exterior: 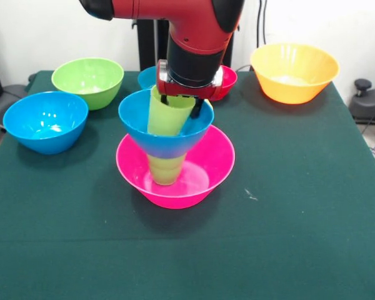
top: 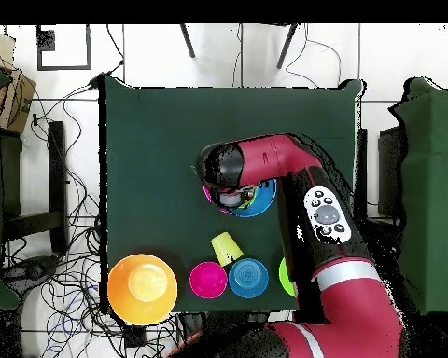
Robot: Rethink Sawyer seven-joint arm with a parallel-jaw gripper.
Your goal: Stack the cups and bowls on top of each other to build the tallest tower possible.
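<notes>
Tower [exterior: 170,150] so far: a pink bowl [exterior: 207,167] at the base near the table's middle, a green cup [exterior: 165,169] upright inside it, a blue bowl [exterior: 137,119] seated on that cup, and a second green cup [exterior: 167,114] in the blue bowl. I have the gripper [exterior: 182,100] right over that upper cup, open at the rim, and the cup leans a little rather than sitting square. I judge it is already released.

That makes four pieces placed or nearly so. Left to use, as far as I can see from the front: a large blue bowl [exterior: 45,120] and a lime green bowl [exterior: 87,81] off to one side, a large orange bowl [exterior: 294,72] at the far corner, and a small red bowl [exterior: 227,80] and small blue bowl [exterior: 147,76] behind the arm, partly hidden by it. From overhead I also spot a yellow-green cup [top: 226,248] lying near the small bowls. By my reckoning, the build is under halfway, with most bowls loose on the green table [exterior: 300,219].
</notes>
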